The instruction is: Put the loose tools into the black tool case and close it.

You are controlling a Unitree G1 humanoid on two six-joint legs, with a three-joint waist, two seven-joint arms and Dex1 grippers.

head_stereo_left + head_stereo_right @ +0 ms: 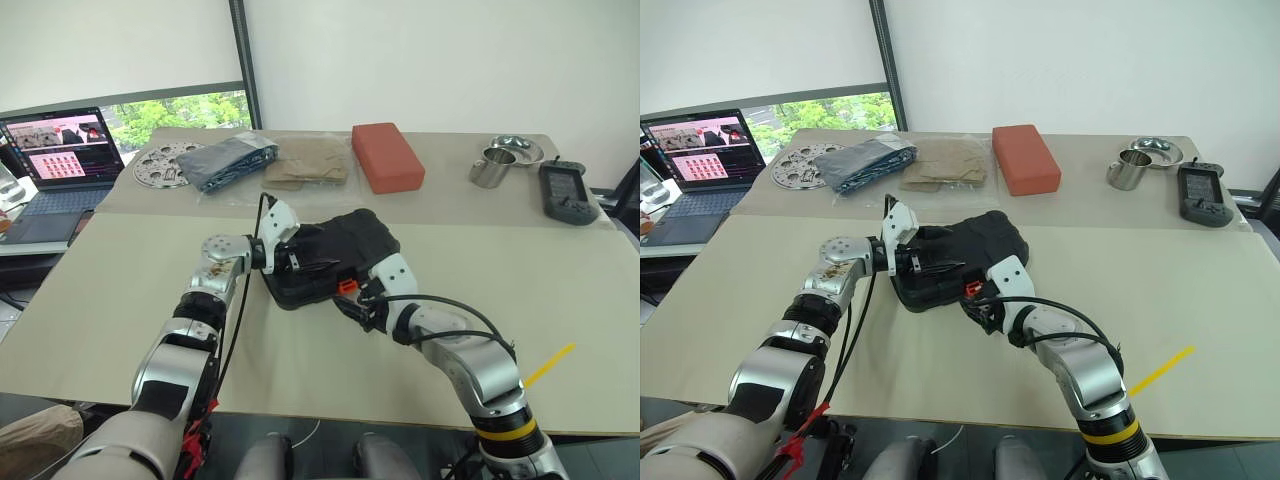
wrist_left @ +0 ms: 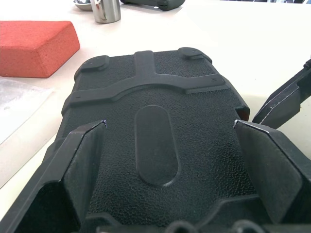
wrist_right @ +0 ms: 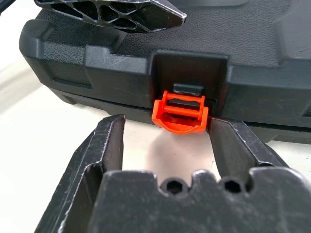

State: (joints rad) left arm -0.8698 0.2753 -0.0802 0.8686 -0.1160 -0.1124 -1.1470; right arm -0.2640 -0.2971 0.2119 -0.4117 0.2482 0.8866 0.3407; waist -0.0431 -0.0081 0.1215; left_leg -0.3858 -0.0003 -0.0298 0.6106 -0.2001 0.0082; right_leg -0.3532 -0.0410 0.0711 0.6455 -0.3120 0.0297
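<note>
The black tool case (image 1: 345, 240) lies with its lid down in the middle of the table, and its small orange latch (image 3: 181, 112) faces me on the front edge. My left gripper (image 2: 170, 124) is open, its two fingers spread across the textured lid (image 2: 155, 145). At the front wall my right gripper (image 3: 166, 121) is open and low on the table, with one finger (image 3: 228, 145) right beside the latch and nothing held. The loose tools are out of view.
Along the back of the table stand a red-orange block (image 1: 387, 155), a metal cup (image 1: 490, 168), a metal bowl (image 1: 517, 150) and a black handheld device (image 1: 566, 192). Folded cloths (image 1: 235, 162), a round metal disc (image 1: 163, 165) and a laptop (image 1: 62, 150) are at the back left.
</note>
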